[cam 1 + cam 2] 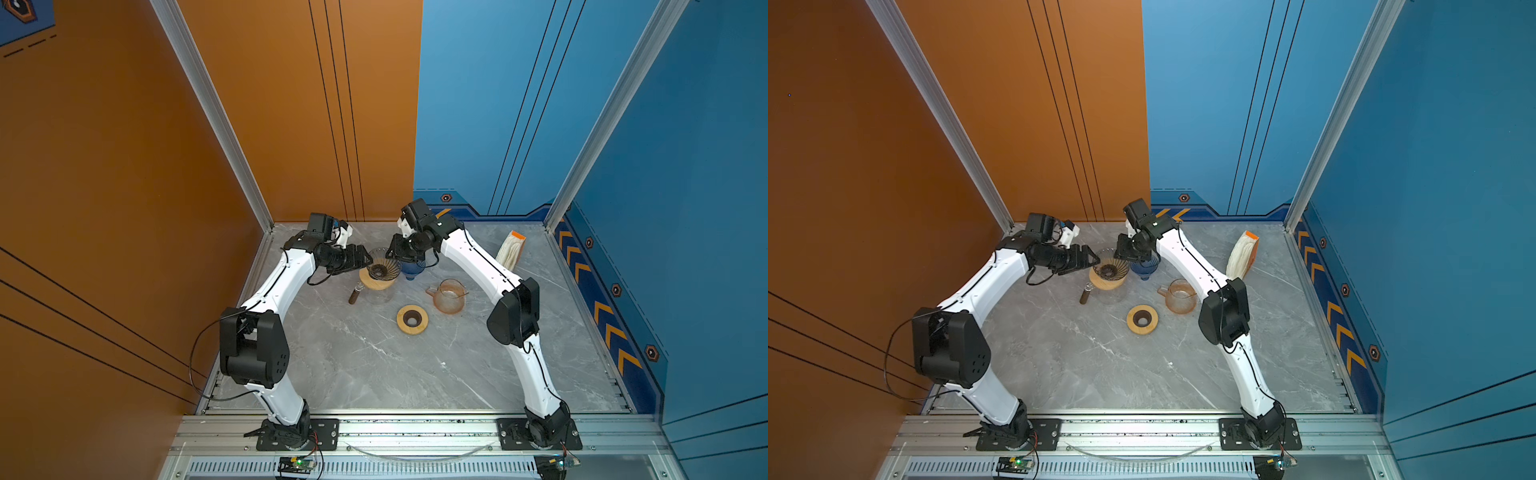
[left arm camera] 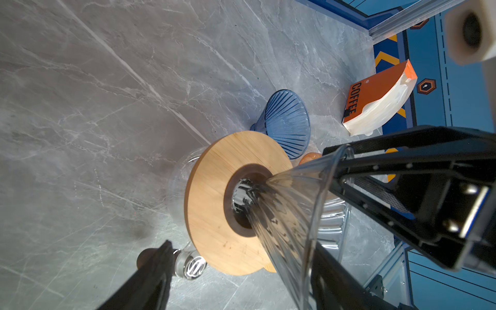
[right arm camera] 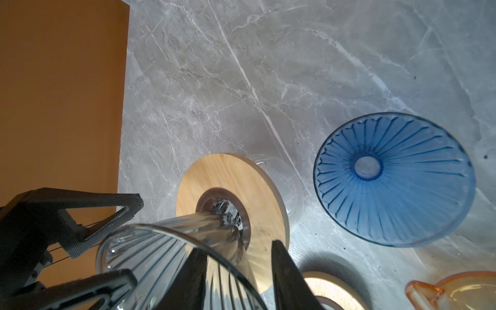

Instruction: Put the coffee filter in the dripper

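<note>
The clear ribbed glass dripper (image 1: 380,268) (image 1: 1109,268) (image 2: 290,204) (image 3: 174,241) sits in a wooden ring (image 2: 214,214) on top of a glass carafe (image 1: 380,296). My left gripper (image 1: 368,262) (image 2: 241,243) is open at the dripper's left side, its jaws wide apart astride the rim. My right gripper (image 1: 391,252) (image 3: 237,245) is open at the dripper's right rim, one finger inside the glass and one outside. The white coffee filters (image 1: 510,249) (image 1: 1241,255) (image 2: 381,107) stand stacked in an orange box at the back right, away from both grippers.
A blue dripper (image 1: 1144,266) (image 3: 394,182) stands just right of the clear one, under my right gripper. An orange glass pitcher (image 1: 449,296) and a second wooden ring (image 1: 412,319) lie nearer the front. The carafe's brown handle (image 1: 356,293) sticks out to the left.
</note>
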Controlling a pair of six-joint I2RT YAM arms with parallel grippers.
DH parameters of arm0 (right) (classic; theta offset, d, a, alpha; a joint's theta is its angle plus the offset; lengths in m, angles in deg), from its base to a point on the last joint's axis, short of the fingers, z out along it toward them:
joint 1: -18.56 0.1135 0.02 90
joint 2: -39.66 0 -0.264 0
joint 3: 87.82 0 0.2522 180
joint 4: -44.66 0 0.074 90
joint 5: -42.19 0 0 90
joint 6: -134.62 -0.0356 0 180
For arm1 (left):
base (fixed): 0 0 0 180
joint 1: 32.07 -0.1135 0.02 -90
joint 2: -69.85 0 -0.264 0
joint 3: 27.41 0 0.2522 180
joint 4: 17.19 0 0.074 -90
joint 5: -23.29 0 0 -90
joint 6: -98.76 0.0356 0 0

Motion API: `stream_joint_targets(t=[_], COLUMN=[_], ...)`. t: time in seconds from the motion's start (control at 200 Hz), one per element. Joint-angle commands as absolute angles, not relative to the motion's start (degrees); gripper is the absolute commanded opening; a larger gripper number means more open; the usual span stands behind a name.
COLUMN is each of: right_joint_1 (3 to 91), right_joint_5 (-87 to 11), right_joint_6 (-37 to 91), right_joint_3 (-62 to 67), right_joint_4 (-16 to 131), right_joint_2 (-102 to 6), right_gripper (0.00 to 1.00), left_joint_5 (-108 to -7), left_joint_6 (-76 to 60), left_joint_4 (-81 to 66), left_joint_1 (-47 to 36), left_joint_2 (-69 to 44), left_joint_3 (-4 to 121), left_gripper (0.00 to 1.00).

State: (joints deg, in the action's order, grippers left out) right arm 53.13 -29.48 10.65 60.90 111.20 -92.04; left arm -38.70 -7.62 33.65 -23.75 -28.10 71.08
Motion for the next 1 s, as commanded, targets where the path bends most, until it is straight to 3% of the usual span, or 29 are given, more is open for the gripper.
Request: stream_joint_targets(t=[0.0, 0.606, 0.996], right_joint_1=[53.0, 55.7, 55.6], right_joint_5=[-29.4, -38.5, -38.2], right_joint_6=[11.0, 18.0, 18.4], right_joint_3=[62.8, 53.7, 52.0], right_joint_4=[109.5, 109.4, 109.4], right_joint_2=[-91.6, -83.3, -82.6], right_gripper=[0.40, 0.45, 0.42], left_joint_5=[-39.3, -37.8, -37.7], left_joint_6=[-7.8, -7.7, -7.3], left_joint_4=[33.9, 34.2, 34.1], left_joint_1=[-23.7, -24.9, -25.0], left_joint_2=[-29.0, -27.7, -29.5], left_joint_3=[73.5, 72.6, 72.9], left_gripper=[0.77, 0.56, 0.41])
